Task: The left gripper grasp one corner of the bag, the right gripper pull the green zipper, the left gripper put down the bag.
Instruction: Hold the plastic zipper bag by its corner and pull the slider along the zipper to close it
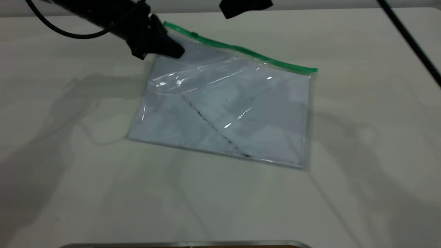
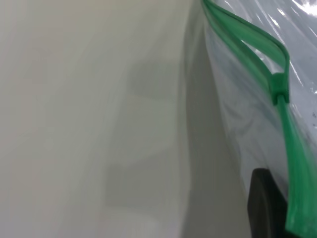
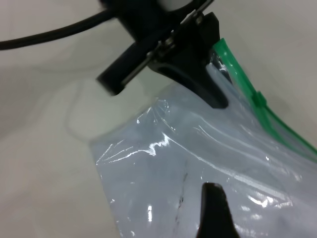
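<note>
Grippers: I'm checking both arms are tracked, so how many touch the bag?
1: the left gripper holds the bag by its far zipper corner; the right gripper hangs above, apart.

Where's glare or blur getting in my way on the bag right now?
Exterior view: bright glints on the bag below the left gripper; arm shadows on the table. Left wrist view: the green zipper is softly blurred. Right wrist view: glare streaks; near fingertip blurred.
</note>
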`<state>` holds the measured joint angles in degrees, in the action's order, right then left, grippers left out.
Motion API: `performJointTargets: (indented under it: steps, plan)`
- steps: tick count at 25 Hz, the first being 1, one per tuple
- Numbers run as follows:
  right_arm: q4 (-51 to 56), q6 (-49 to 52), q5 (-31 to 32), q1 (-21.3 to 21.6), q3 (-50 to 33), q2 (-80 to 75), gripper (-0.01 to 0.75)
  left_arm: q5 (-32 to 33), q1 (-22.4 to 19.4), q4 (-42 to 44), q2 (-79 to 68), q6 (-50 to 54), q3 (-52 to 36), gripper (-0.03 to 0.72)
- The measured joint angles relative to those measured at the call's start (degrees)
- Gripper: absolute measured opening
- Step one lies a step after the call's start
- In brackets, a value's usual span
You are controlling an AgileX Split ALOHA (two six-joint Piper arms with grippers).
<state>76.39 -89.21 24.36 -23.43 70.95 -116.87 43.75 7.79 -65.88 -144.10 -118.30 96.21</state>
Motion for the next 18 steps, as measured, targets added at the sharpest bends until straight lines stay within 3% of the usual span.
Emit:
performJointTargets:
  steps: [4, 12, 18]
  plan:
    - [0.1, -1.6, 2.2, 0.0, 5.6, -6.4, 0.531, 0.2, 0.9, 2.2, 0.9, -2.1, 0.0, 0.053]
    - [0.1, -8.4, 6.1, -0.6, 13.8, -15.2, 0.53, 0.5, 3.9, 14.9, 1.4, -2.4, 0.0, 0.053]
    - [0.0, -8.8, 8.7, -0.6, 15.1, -18.0, 0.53, -1.9, 5.6, 16.0, 1.4, -2.8, 0.0, 0.053]
